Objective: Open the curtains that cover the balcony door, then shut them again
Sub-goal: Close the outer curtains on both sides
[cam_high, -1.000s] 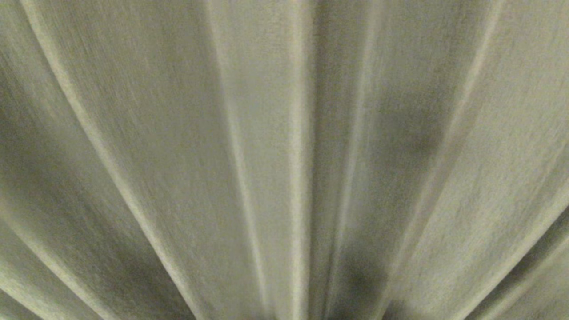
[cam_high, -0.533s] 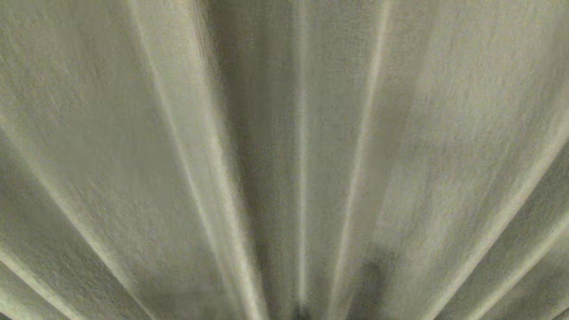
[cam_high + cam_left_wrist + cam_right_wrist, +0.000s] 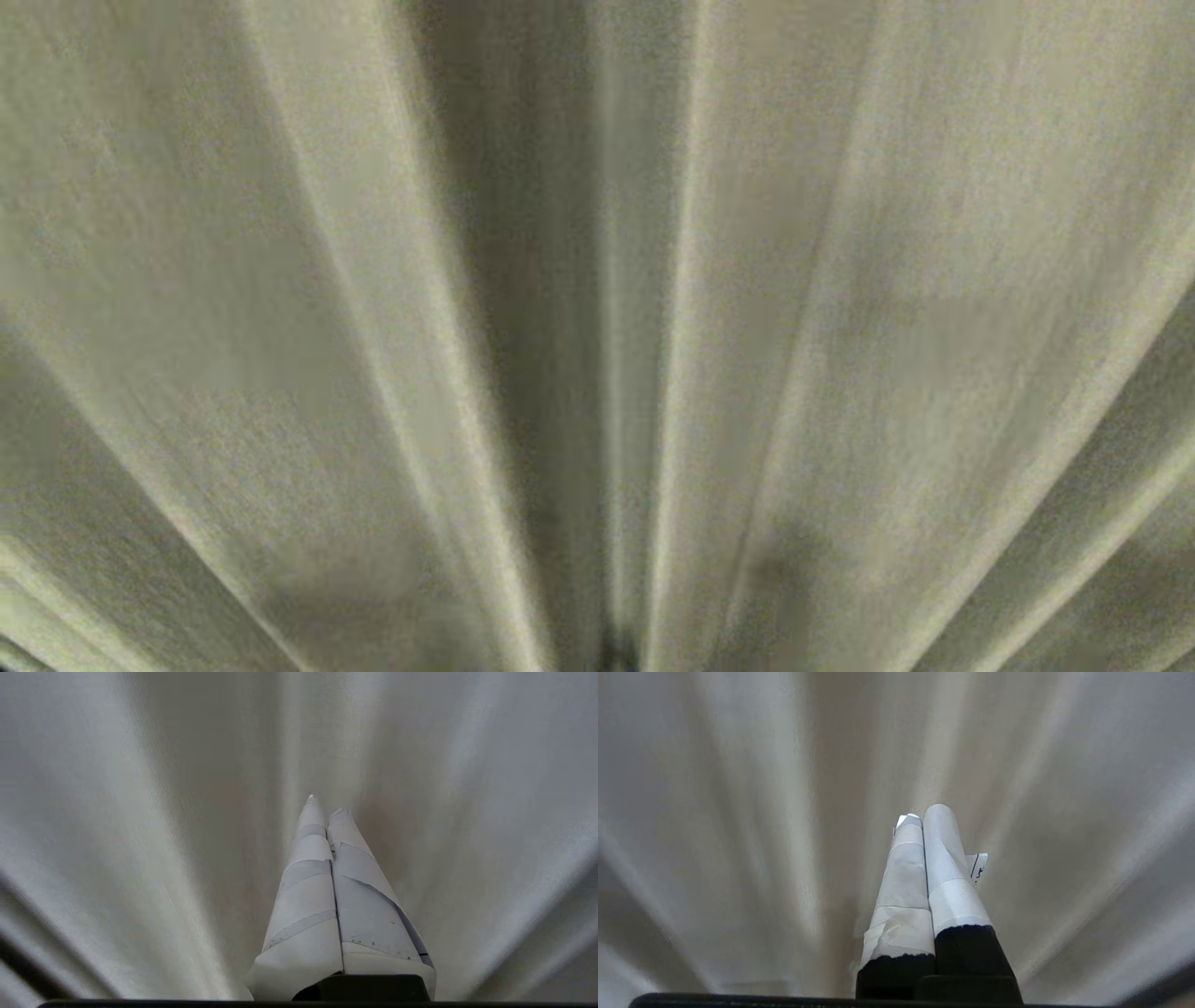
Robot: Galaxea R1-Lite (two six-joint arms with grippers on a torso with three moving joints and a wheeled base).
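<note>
While filling every view, curtains hide the door behind; left gripper and right gripper pressed closed, empty, centre frame.

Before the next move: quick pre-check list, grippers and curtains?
1. Left gripper shut, nothing between the fingers: ok.
2. Right gripper shut, nothing held: ok.
3. Curtains drawn: pleated fabric fills all three views: ok.
4. Balcony door located: hidden behind the fabric: cannot tell.
5. Seam between the two panels found: a dark slit low in the head view may be it: cannot tell.
6. Grippers touching fabric: cannot tell.
</note>
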